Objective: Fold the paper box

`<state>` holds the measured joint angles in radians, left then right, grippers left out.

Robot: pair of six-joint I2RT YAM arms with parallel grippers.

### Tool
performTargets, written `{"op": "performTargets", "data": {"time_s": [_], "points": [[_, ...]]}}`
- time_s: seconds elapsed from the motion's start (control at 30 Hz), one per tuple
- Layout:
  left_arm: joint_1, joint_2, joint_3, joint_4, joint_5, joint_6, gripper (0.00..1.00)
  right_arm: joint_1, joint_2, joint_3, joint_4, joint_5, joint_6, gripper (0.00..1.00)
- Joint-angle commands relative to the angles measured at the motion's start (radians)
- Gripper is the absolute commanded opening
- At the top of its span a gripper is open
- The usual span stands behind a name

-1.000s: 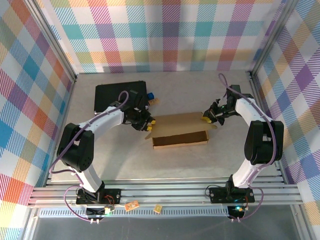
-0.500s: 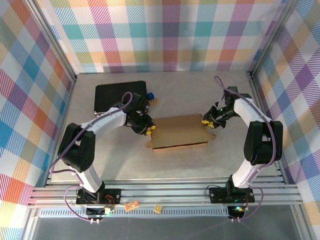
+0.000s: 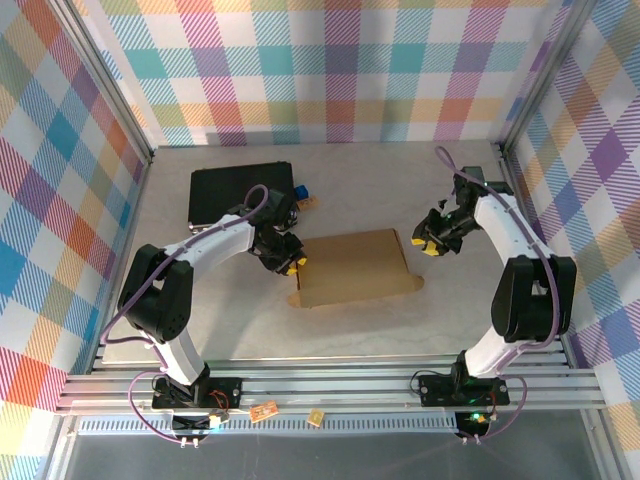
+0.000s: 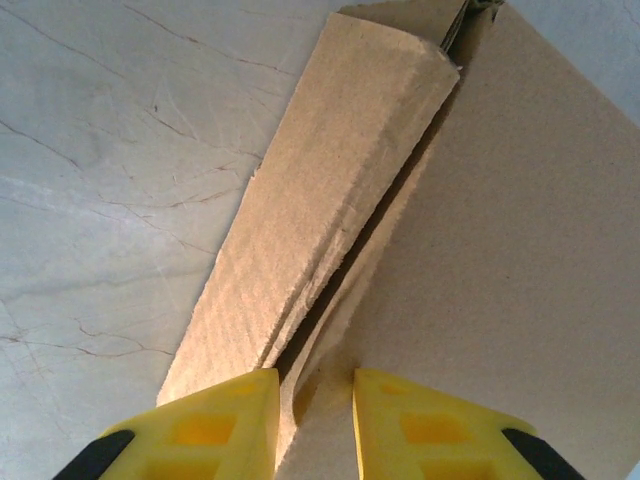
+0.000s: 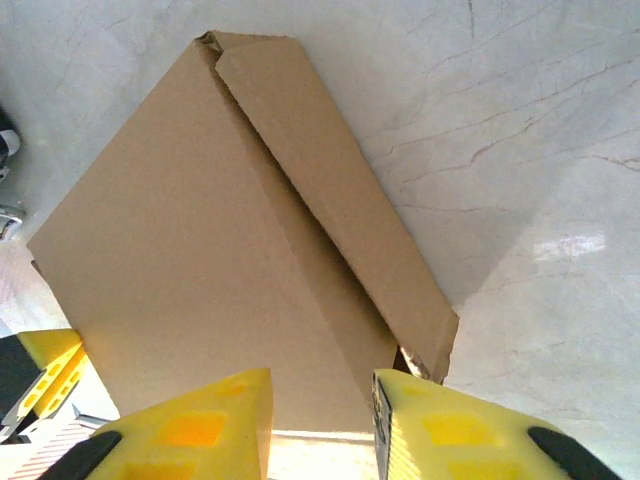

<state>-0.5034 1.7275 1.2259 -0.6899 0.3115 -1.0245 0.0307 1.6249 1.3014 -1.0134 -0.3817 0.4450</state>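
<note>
The paper box (image 3: 352, 265) lay at the ctr of the pale table (image 3: 240, 330): a plain brown corrugated mailer w/ its lid panel down flat, long side running left to right. At each short end a narrow side flap (image 4: 330, 180) sat loose, not tucked, w/ a dark slit btwn it and the lid. It looked light and stiff, prob. bending cleanly only at its creases, springing back if let go, sliding easily on the smooth top and denting if pinched hard. The best hold, I judged, was a flap's free edge, or a flat press on the lid. The left gripper (image 3: 291, 266) sat at the left end, yellow fingers apart, the gap lined up w/ that slit, clamping nothing I could see. The right gripper (image 3: 425, 243) hovered just off the right end, fingers apart, empty. A black case (image 3: 235, 190) lay well behind.
</note>
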Motion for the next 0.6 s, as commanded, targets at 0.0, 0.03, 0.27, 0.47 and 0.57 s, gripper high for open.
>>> {"op": "performTargets", "data": {"time_s": [0.0,0.03,0.27,0.47,0.57], "points": [[-0.014,0.007,0.034,-0.07,-0.04,0.041,0.25,0.025,-0.04,-0.025,-0.03,0.006,0.031,0.31],[-0.016,0.007,0.04,-0.082,-0.05,0.051,0.25,0.03,-0.043,-0.035,-0.028,0.017,0.034,0.31],[-0.035,0.024,0.071,-0.148,-0.104,0.128,0.32,0.056,-0.041,-0.086,0.008,0.018,0.037,0.32],[-0.037,0.018,0.056,-0.138,-0.111,0.154,0.41,0.07,-0.008,-0.101,0.022,0.02,0.029,0.35],[-0.037,0.013,0.049,-0.134,-0.124,0.173,0.42,0.071,-0.001,-0.118,0.031,0.026,0.021,0.35]]}}
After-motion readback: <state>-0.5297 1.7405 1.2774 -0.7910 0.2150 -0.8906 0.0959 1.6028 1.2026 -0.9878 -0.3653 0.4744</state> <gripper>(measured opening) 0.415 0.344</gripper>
